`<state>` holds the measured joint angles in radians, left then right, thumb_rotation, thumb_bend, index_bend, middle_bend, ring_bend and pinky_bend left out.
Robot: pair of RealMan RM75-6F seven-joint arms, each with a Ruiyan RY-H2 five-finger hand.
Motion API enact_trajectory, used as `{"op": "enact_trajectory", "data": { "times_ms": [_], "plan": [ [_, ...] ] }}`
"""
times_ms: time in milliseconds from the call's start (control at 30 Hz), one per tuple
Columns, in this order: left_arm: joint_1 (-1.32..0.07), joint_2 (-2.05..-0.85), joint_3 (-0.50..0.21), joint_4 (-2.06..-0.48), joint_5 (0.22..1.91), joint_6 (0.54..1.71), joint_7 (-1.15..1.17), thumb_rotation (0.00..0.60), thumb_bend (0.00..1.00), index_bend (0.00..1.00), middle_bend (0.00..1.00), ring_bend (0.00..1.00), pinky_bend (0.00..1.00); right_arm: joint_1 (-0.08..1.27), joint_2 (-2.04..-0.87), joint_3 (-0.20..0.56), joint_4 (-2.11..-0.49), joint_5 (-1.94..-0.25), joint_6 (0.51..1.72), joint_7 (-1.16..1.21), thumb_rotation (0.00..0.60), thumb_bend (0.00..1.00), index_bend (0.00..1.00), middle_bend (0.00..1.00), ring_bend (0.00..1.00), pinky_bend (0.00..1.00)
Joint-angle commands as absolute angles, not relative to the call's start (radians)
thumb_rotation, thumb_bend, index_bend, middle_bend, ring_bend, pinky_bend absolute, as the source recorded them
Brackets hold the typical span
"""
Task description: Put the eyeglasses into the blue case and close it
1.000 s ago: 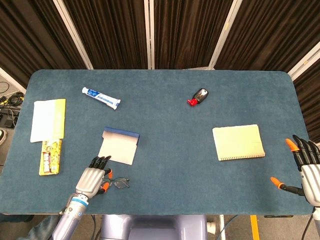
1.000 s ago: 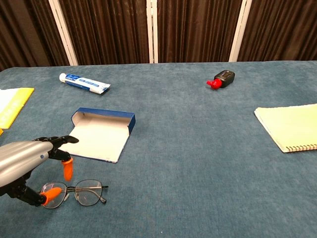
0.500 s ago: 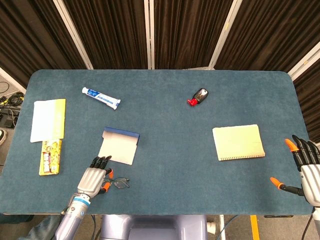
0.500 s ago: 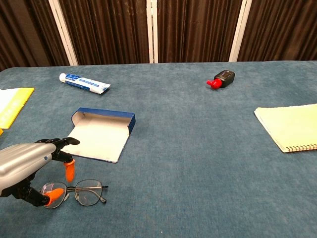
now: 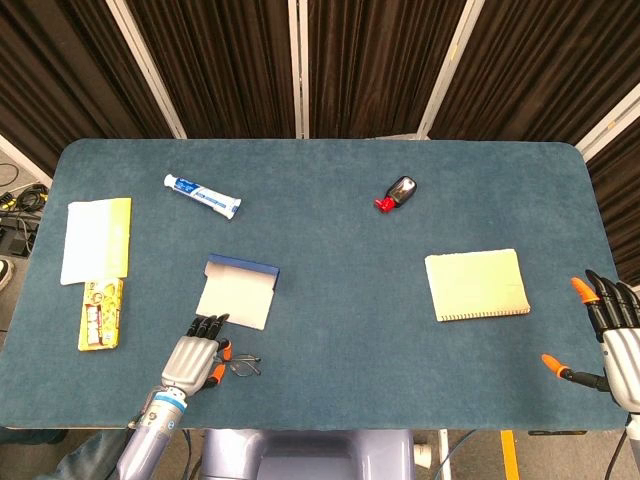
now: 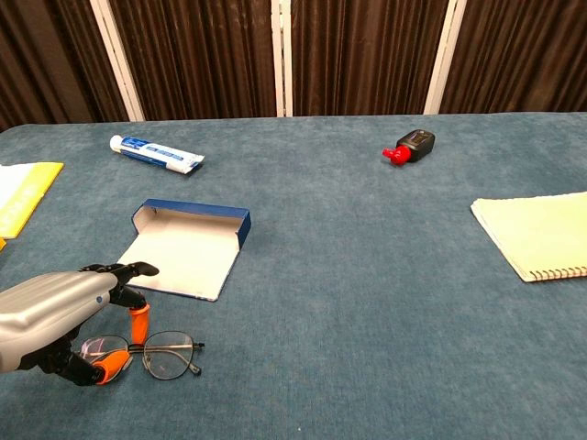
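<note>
The eyeglasses [image 6: 156,354] [image 5: 243,365], thin-rimmed, lie flat near the table's front edge. The blue case [image 6: 188,249] [image 5: 238,292] lies open just beyond them, its pale inside facing up. My left hand [image 6: 53,314] [image 5: 195,356] sits at the glasses' left end. Its orange thumb tip rests at the left lens and an orange fingertip points down at the rim, with a gap between the two. The glasses stay on the cloth. My right hand [image 5: 612,338] hovers off the table's right edge with its fingers spread and nothing in it; only the head view shows it.
A toothpaste tube [image 5: 202,195] lies at the back left, and a red-and-black bottle [image 5: 398,192] at the back middle. A pale notepad [image 5: 477,284] is on the right. A yellow booklet [image 5: 97,239] and a snack pack [image 5: 101,313] are on the left.
My left hand has slid right, further onto the left lens. The glasses have shifted a little to the right. The right hand has not moved.
</note>
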<state>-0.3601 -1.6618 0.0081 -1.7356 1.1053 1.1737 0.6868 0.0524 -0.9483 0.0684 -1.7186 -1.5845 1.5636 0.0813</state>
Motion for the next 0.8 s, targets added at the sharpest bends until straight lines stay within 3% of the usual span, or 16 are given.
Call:
{"op": "enact_trajectory", "data": {
  "times_ms": [33, 800],
  "plan": [
    [-0.362, -1.664, 0.01, -1.735, 1.102, 1.173, 0.688, 0.6, 0.47, 0.51, 0.0, 0.0, 0.0, 0.052, -0.949, 0.068, -1.719, -1.585, 1.565, 0.081, 0.6, 0.0, 0.0, 0.0, 0.0, 0.0],
    [-0.403, -1.597, 0.006, -1.787, 1.131, 1.166, 0.673, 0.6, 0.51, 0.59, 0.0, 0.0, 0.0, 0.053, -0.95, 0.069, -1.72, -1.583, 1.562, 0.077, 0.6, 0.0, 0.0, 0.0, 0.0, 0.0]
  ]
}}
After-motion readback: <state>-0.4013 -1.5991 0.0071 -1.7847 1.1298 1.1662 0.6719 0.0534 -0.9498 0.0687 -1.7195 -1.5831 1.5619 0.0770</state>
